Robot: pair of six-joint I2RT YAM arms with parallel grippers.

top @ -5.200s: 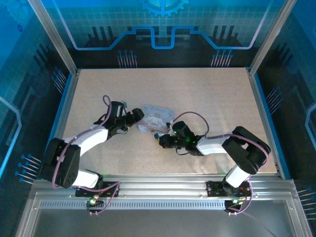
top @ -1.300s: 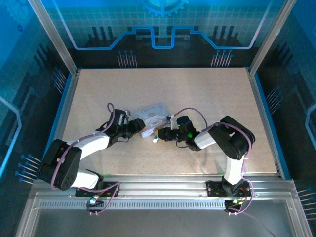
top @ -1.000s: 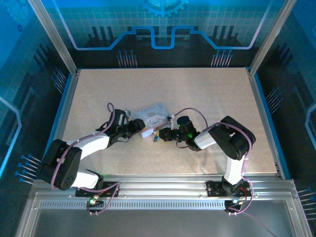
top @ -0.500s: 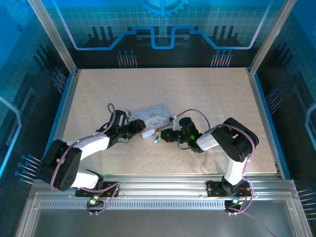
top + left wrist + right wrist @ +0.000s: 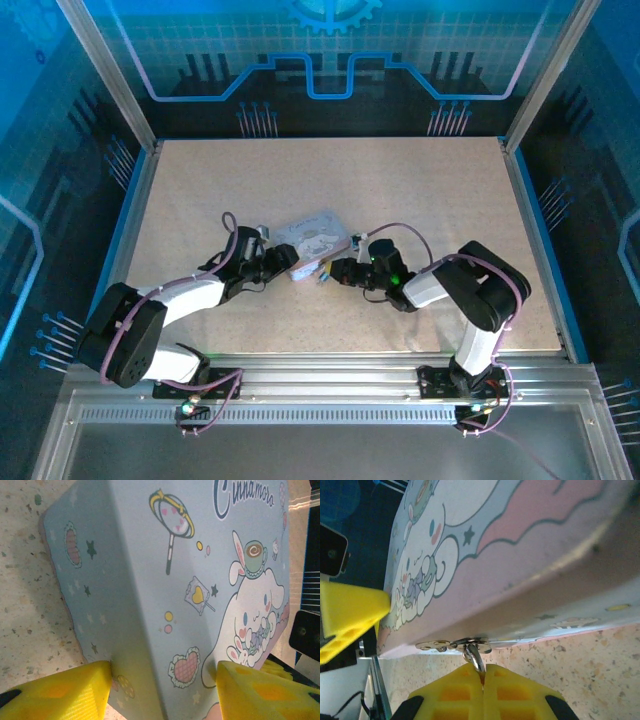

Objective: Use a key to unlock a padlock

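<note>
My left gripper (image 5: 284,262) sits at the 8 o'clock corner of the pale blue rectangular tin (image 5: 316,236) with a white long-eared cartoon figure printed on its lid. The tin lies near the middle of the speckled beige table (image 5: 430,190). In my left wrist view the jaws stand wide. The yellow pads (image 5: 60,692) come in at 7 and 5 o'clock, one against the tin's side wall and the other against the printed lid, so I hold the tin between them. My right gripper (image 5: 334,271) is at the tin's 5 o'clock side, just beside its near edge and pointing toward 9 o'clock at my left one. In the right wrist view a small silvery metal clasp (image 5: 445,644) juts from the tin's lower rim. From its ring, what I take for the tiny metal padlock (image 5: 474,658) hangs toward 6 o'clock. Its lower end vanishes into the seam between my right fingers, which are pressed flush together on it, jaws narrow. The pinched part is hidden, so I cannot tell how much of it I grip. At 9 o'clock in that view, one yellow finger of my left gripper rests against the tin's far end.
</note>
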